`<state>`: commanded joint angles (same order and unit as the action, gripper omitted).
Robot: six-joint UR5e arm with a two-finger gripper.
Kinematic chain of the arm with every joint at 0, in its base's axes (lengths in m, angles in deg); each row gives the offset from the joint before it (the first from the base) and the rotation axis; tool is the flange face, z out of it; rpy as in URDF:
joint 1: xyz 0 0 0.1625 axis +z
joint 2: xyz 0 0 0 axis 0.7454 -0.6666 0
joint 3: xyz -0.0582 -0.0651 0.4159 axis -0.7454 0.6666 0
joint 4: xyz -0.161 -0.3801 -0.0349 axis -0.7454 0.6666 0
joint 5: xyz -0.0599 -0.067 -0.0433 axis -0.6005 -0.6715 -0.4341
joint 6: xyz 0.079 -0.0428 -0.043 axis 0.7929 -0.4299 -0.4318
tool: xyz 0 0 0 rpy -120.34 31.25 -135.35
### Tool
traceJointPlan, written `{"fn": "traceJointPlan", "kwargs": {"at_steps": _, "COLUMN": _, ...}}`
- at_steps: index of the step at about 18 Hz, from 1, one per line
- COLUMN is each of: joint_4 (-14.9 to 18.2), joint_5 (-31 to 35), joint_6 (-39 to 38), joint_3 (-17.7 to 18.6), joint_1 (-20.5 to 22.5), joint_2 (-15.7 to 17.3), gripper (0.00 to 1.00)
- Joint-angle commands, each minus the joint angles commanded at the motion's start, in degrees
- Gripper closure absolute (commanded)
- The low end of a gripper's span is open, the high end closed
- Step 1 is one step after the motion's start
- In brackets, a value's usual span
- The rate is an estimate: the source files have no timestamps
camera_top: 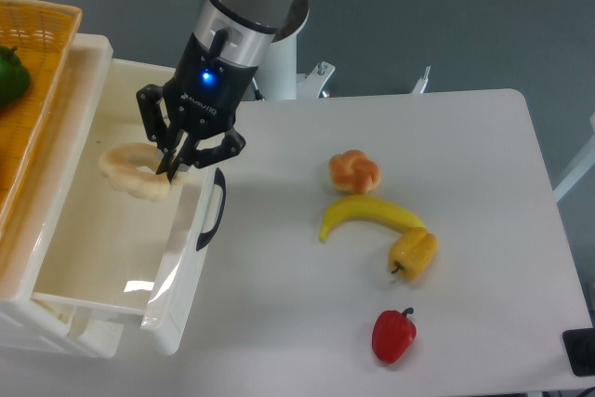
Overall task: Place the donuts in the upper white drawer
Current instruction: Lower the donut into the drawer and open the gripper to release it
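A pale beige ring donut [130, 170] hangs over the open upper white drawer [112, 220], above its cream inside. My gripper [173, 166] is shut on the ring's right side, just left of the drawer's front wall and its curved black handle [213, 216]. The second donut [354, 171], orange-tan and lobed, lies on the white table to the right, well apart from the gripper.
A yellow banana [370, 215], a small yellow bell pepper [414, 253] and a red bell pepper [393, 335] lie on the table right of the drawer. A woven orange basket [37, 72] holding a green pepper [11, 75] sits at the upper left.
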<state>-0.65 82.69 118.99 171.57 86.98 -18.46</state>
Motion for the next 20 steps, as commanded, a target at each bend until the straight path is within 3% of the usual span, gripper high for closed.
{"fn": "traceJointPlan", "kwargs": {"at_steps": 14, "joint_4": 0.18, "joint_5": 0.70, "joint_6": -0.09, "joint_3": 5.09, "joint_1": -2.28, "joint_2": -0.09, "gripper": 0.99}}
{"fn": "traceJointPlan", "kwargs": {"at_steps": 17, "joint_4": 0.17, "joint_5": 0.62, "joint_6": 0.17, "joint_3": 5.28, "joint_1": -2.55, "joint_2": 0.00, "gripper": 0.91}}
{"fn": "traceJointPlan", "kwargs": {"at_steps": 20, "joint_4": 0.09, "joint_5": 0.62, "joint_6": 0.35, "joint_3": 5.19, "joint_1": -2.64, "joint_2": -0.09, "gripper": 0.72}}
